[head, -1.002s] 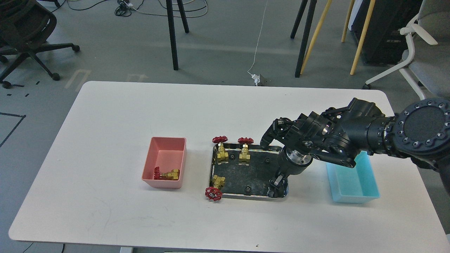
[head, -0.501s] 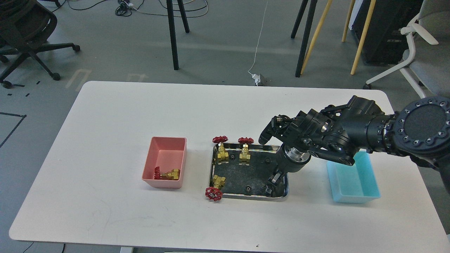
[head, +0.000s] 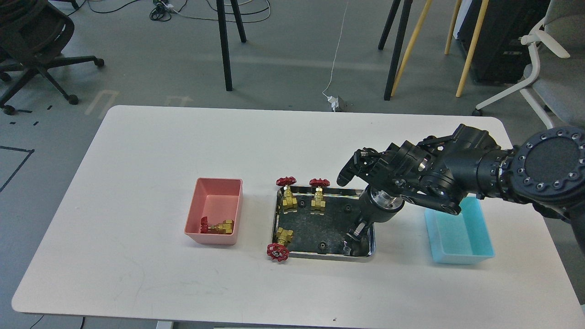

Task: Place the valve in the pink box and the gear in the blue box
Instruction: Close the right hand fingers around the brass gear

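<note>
right hand (head: pixel 351 238) low over steel tray (head: pixel 371 249), beside blue box (head: pixel 461 235)

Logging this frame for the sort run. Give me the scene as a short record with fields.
pink box: left of the steel tray, holds one valve
steel tray: three valves, a few small black gears
blue box: right of tray, looks empty
right gripper: pointing down into the tray's near right corner; fingers too dark to tell apart
left gripper: out of view

salmon-pink box (head: pixel 214 197), turquoise box (head: pixel 461 240), white table (head: pixel 151 151)
</note>
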Motion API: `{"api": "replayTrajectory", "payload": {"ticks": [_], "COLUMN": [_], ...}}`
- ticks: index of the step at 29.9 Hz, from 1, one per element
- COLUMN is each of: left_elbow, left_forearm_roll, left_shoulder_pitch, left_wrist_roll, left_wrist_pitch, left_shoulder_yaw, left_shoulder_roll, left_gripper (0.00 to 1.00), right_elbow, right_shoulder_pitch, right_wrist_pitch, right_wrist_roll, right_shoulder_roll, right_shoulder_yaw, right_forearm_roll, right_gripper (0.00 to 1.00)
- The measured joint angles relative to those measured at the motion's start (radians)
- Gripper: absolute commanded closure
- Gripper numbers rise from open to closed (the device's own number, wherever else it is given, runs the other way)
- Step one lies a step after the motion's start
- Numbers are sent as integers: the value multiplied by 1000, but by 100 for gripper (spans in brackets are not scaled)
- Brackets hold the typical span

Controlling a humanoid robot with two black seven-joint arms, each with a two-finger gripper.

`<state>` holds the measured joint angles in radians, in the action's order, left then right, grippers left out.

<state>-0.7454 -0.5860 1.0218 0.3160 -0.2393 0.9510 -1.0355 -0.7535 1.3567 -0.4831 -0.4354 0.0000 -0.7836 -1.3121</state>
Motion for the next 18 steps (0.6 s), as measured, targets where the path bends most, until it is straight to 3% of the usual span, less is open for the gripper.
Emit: {"api": "replayTrajectory", "payload": {"ticks": [18], "left_elbow": [0], "left_forearm_roll": [0], "left_shoulder_pitch": [0], "left_wrist_roll": [0], "left_wrist_pitch": [-1], "left_shoulder_yaw": [2], "left_shoulder_roll": [-3], "left_gripper": [1], "right_elbow": [5], "right_shoulder_pitch": [-21], "right_wrist_pitch": [45], "right_wrist_roll": [3], "right_shoulder_roll": [0], "right_shoulder_yaw": [9], "right_forearm_roll": [1], "right_gripper": [53]}}
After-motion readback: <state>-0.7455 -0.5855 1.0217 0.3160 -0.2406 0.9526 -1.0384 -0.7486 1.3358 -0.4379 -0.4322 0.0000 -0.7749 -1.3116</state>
